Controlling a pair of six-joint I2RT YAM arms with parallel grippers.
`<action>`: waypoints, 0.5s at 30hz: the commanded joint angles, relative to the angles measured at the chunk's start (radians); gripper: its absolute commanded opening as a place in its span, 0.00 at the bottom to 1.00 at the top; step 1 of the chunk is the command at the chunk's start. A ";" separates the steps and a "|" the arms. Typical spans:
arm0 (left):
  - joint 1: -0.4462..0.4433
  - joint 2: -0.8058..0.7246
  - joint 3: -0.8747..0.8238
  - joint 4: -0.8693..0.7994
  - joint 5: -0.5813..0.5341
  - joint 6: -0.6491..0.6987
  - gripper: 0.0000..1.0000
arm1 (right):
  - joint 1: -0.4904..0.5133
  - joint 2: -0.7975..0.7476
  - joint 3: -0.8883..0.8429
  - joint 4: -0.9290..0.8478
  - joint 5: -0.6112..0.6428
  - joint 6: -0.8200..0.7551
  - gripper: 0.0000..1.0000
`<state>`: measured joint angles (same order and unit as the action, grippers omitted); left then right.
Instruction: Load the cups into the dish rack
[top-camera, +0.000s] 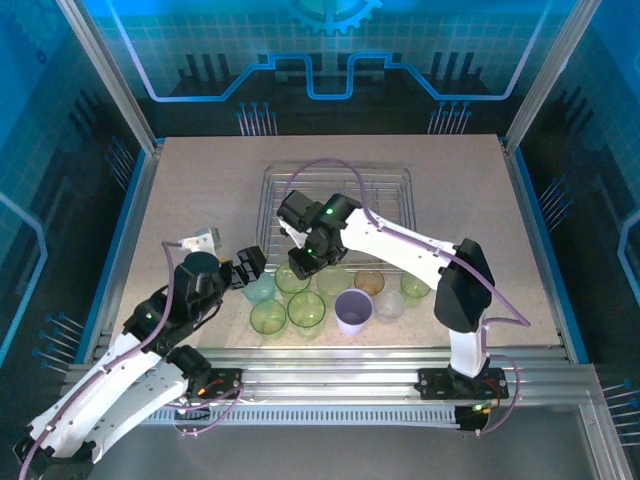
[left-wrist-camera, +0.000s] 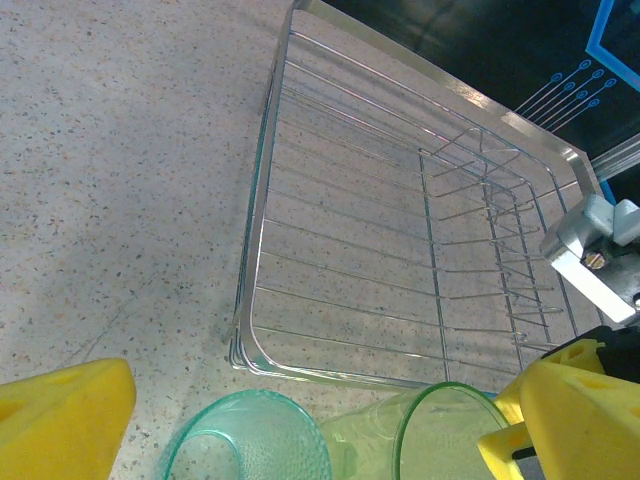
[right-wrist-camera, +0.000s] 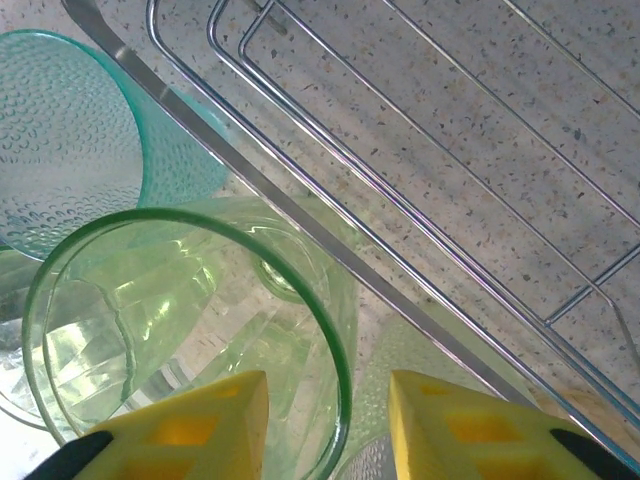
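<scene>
Nearest you on the table (top-camera: 200, 190), a loose cluster of small translucent cups (top-camera: 306, 310) stands upright just in front of the dish rack (top-camera: 335, 170), mostly green, with a lilac cup (top-camera: 353, 310) in the front row. They look light and thin-walled, so expect them to slip or flex under a hard squeeze. A gentle pinch on the wall at the rim, one finger inside and one outside, seems the safest hold. At the left of the cluster, the left end effector (left-wrist-camera: 320, 385) is spread wide and holds nothing, with a teal cup (left-wrist-camera: 250, 440) just beside a green one below the gap between its fingers. At the back of the cluster, the right end effector (right-wrist-camera: 325, 385) is parted to a narrow gap and straddles the rim of a green cup (right-wrist-camera: 190, 330). One yellow finger sits over its mouth and the other outside its wall, not closed on it. That cup stands against the rack's near rim, with the teal cup touching or nearly touching its other side. Beyond, the wire rack lies flat and holds no cups.
</scene>
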<state>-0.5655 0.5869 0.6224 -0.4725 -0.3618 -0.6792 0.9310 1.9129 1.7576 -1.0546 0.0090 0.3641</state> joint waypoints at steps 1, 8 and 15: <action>0.007 -0.010 -0.013 0.000 -0.016 0.011 0.99 | 0.021 0.025 0.042 -0.040 0.019 -0.009 0.32; 0.008 -0.010 -0.013 -0.011 -0.019 0.010 1.00 | 0.034 0.057 0.079 -0.084 0.069 -0.014 0.19; 0.008 -0.010 0.013 -0.047 -0.019 0.032 0.99 | 0.038 0.047 0.089 -0.095 0.094 -0.022 0.04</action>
<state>-0.5655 0.5869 0.6193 -0.4847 -0.3622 -0.6739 0.9546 1.9610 1.8217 -1.1114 0.0784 0.3477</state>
